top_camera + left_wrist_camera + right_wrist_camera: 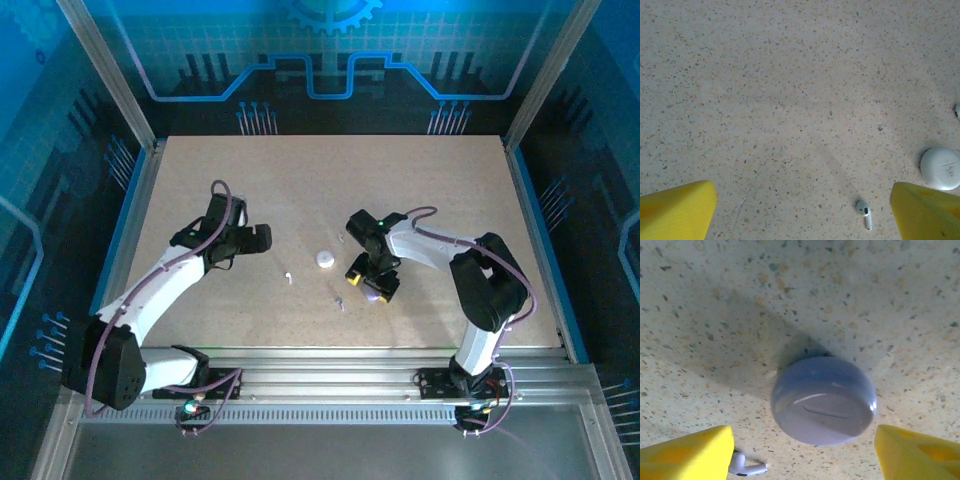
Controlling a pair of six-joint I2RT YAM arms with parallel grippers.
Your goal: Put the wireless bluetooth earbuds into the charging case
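Starting at the near edge of the desk [300, 180], the left arm [150, 300] is angling up and inward while the right arm [480, 290] is folding back toward the middle.

Nearest of the loose things, a small pale piece [340, 300] is lying on the bare surface, too tiny to make out. Just beyond it to the right, the right fingers [357, 272] are hanging low over a lavender puck [824, 400]. In the wrist view those yellow fingers [687, 452] are standing spread on either side of the puck, released, with desk showing in both gaps. A pale earbud [747, 469] is lying just beside one of them.

Further left, a white earbud [289, 277] is resting alone on the desk, outside any case. The white charging case [326, 259] is sitting a little beyond it, flat, near the earbud but apart from it, between the two arms.

Farther still, the left fingers [258, 238] are hovering left of the case. They are spread wide and grasping nothing, and the left wrist view is showing the yellow tips [675, 210] with the earbud [865, 212] and case [941, 168] lying toward the right-hand one.
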